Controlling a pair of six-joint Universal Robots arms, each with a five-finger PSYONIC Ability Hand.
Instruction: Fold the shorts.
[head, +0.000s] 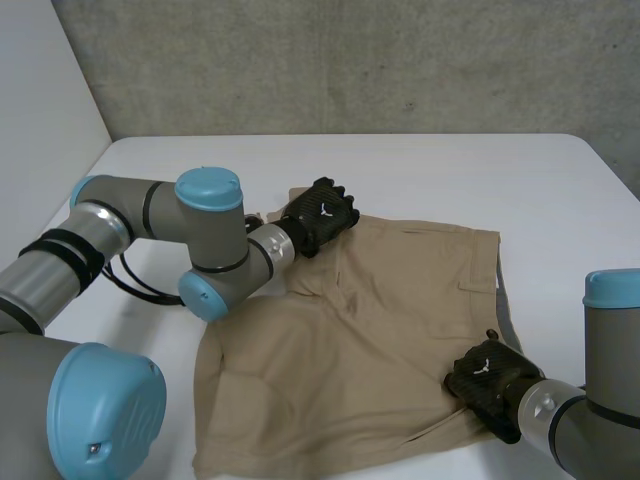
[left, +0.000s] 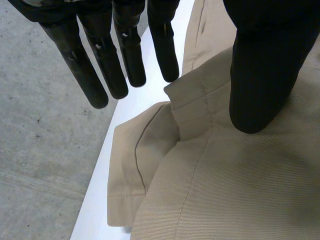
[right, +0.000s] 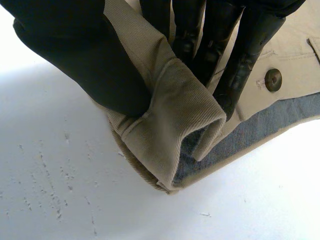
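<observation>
Right hand round edge of shorts

left arm: elbow bent, forearm reaching forward | left hand: fingers straight, thumb pressing down | right arm: low | right hand: thumb and fingers pinch the shorts

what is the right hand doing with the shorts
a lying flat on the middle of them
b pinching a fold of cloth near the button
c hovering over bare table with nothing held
B: in the right wrist view the right hand has its thumb and fingers closed on a rolled fold of the shorts, close to the button on the grey-lined edge.
</observation>
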